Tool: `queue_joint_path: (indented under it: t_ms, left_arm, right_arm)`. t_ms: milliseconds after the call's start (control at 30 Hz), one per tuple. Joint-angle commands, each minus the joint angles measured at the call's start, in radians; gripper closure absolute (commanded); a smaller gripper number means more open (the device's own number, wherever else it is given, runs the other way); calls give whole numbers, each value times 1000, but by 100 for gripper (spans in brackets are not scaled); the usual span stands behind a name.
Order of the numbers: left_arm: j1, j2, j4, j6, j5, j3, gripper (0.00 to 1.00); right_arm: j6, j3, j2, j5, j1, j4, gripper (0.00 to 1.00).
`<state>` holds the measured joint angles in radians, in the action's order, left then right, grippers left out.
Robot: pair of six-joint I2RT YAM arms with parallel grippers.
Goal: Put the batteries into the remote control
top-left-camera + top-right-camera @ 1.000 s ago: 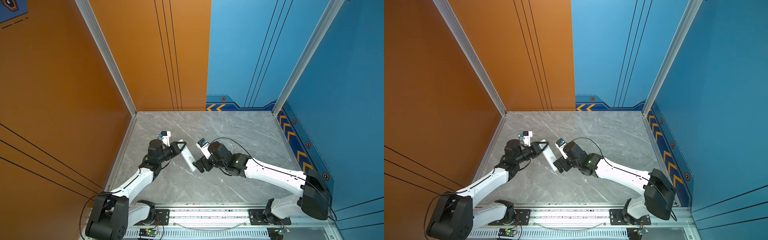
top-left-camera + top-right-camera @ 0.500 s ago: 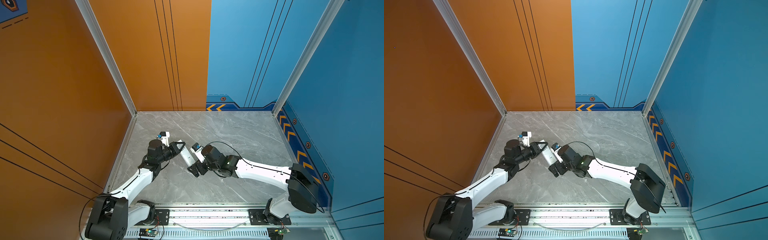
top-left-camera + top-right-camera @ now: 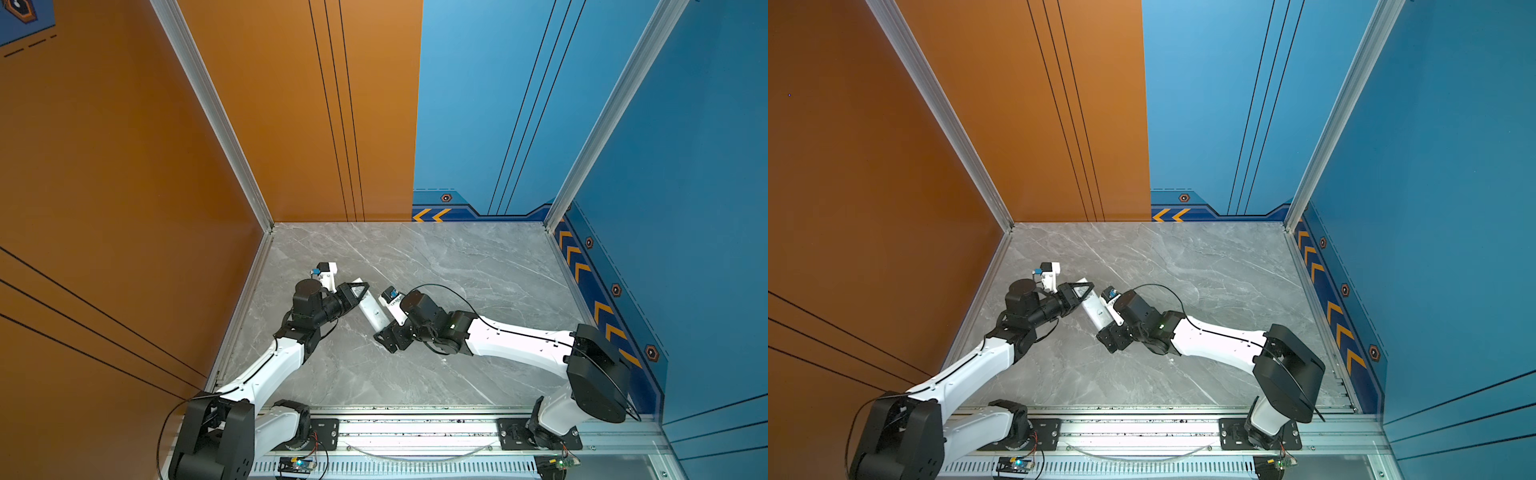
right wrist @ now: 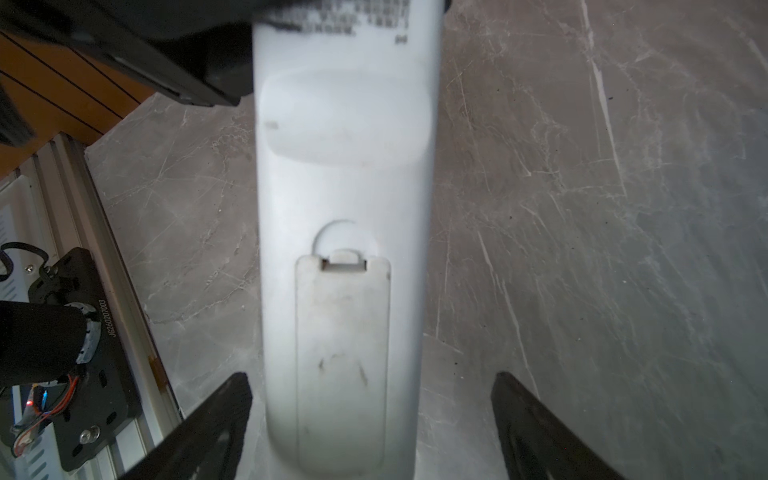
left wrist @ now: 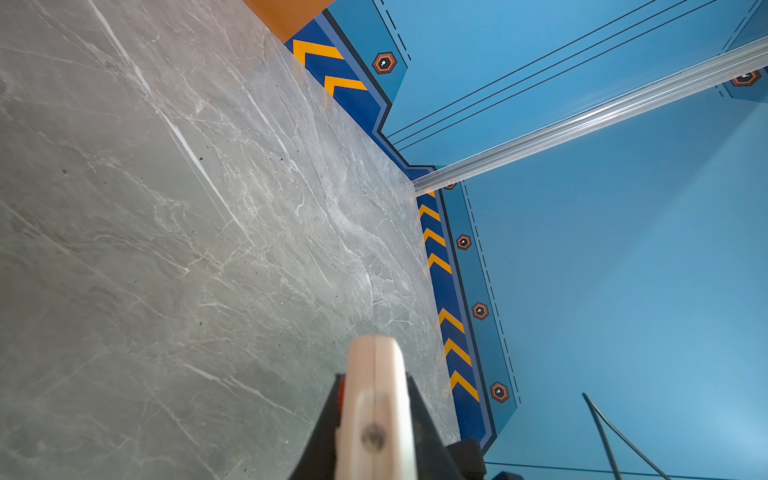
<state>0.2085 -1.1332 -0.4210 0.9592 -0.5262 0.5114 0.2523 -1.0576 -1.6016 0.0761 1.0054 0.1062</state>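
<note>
Straddling the remote control (image 4: 340,291), the right end effector (image 4: 370,380) gapes wide.

Top views bright, even, sharp; faint shadows on worktop (image 3: 457,266). L wrist: remote control (image 5: 376,399) out of focus. R wrist dimmer, its print blurred.

One remote control (image 3: 372,314) is showing in both top views, and it is carrying one battery cover (image 4: 343,357) on its white back. Two grippers are showing over one grey marble table (image 3: 478,270): the left gripper (image 3: 360,293) and the right gripper (image 3: 384,337).
</note>
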Motion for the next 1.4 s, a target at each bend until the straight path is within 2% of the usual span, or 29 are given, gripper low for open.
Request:
queue_joint_path:
  t_ms: [0,267,667,867,1133,1200,1367]
  left_arm:
    - [-11,19,-4,5,-2,0,100]
    - [-15,19,-4,7,-1,-5,100]
    - [-15,11,-4,7,1,-4,100]
    - [-18,11,-4,7,2,-6,100]
    - [-22,11,-4,4,0,-7,100]
    - [-23,13,-5,4,-4,-6,93]
    - [-33,19,-4,2,-16,3,60]
  right_arm:
    - [13,-8,-16,13,-1,-28,15]
    - [25,-2,-23,22,-8,-36,29]
    - [38,-4,-49,27,-13,-40,34]
    - [38,-4,-46,32,-16,-40,61]
    - [41,-6,-40,55,-21,-40,81]
    - [44,-5,-35,55,-25,-40,84]
    - [62,23,-7,73,-44,-63,89]
